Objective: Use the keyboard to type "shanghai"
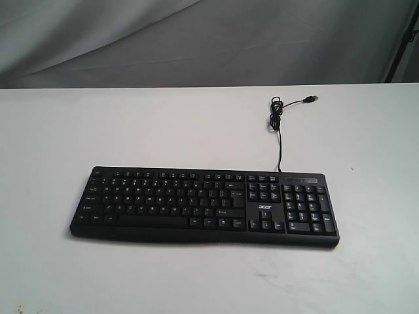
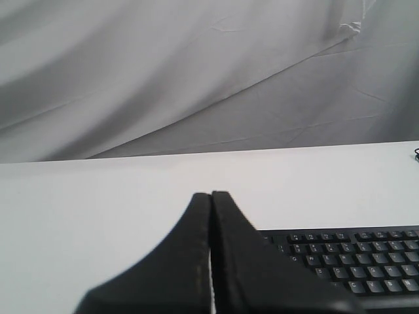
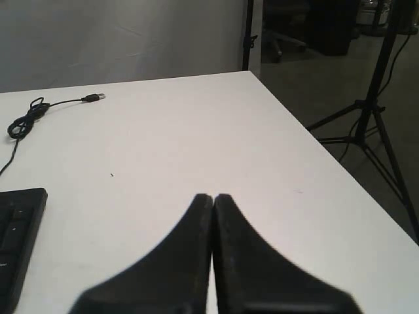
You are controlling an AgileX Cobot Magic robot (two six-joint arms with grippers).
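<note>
The long black keyboard (image 1: 204,204) with white lettering and a number pad lies flat on the white table, near its front edge. Its thin black cable (image 1: 277,124) runs toward the back and ends in a USB plug (image 1: 313,99). No arm shows in the exterior view. In the left wrist view my left gripper (image 2: 211,193) is shut and empty, held above the table beside the keyboard's (image 2: 353,258) left end. In the right wrist view my right gripper (image 3: 213,195) is shut and empty, off the keyboard's (image 3: 16,235) number-pad end, over bare table.
A grey cloth backdrop (image 1: 196,39) hangs behind the white table (image 1: 163,131). The table's right edge (image 3: 314,140) drops off to a dark floor where a black tripod (image 3: 373,111) stands. The coiled cable (image 3: 26,118) lies at the back.
</note>
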